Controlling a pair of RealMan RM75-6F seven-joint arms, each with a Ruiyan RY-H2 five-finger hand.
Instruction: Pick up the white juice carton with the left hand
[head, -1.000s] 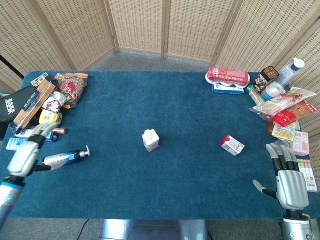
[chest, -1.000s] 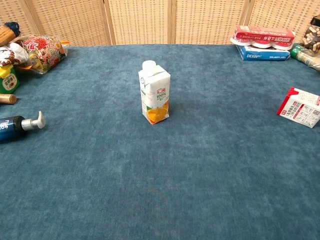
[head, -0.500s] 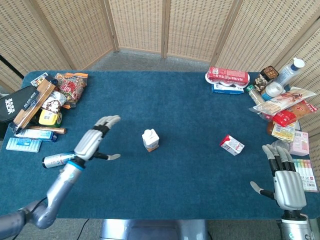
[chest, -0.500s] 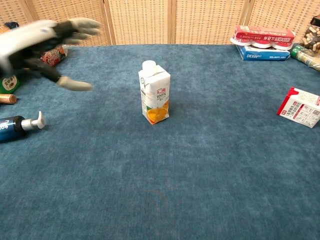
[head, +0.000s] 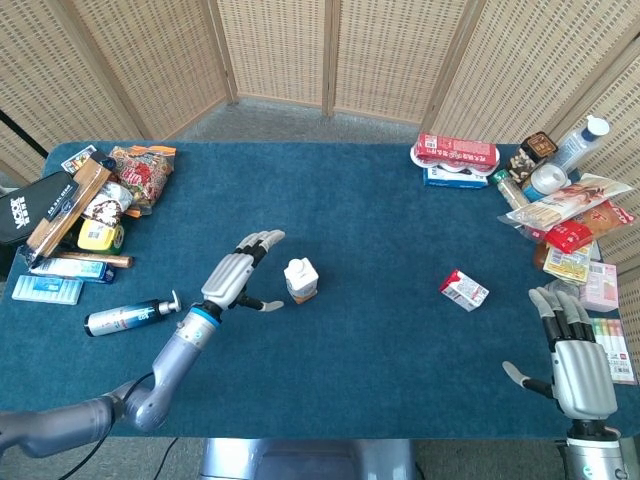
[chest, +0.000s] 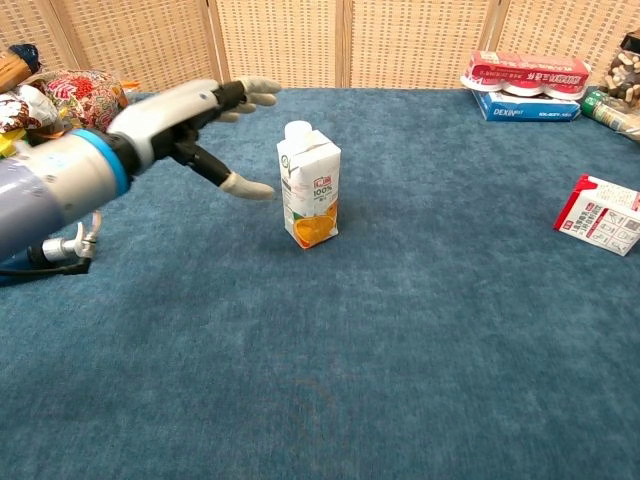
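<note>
The white juice carton (head: 300, 279) (chest: 309, 186) stands upright near the middle of the blue table, with an orange picture low on its front and a round cap on top. My left hand (head: 238, 273) (chest: 185, 118) hovers just left of it, fingers spread, thumb tip a short gap from the carton's side, holding nothing. My right hand (head: 573, 352) hovers over the table's front right corner, fingers extended and apart, empty; only the head view shows it.
A pump bottle (head: 128, 317) lies behind my left forearm. Snack bags and boxes (head: 95, 205) crowd the left edge. A red-and-white small carton (head: 464, 290) (chest: 603, 215) lies to the right. Packaged goods (head: 456, 160) and bottles fill the far right corner.
My left hand has swept from the table's left edge rightward to a spot beside the juice carton, staying open. The carton and the right hand have hardly moved.
</note>
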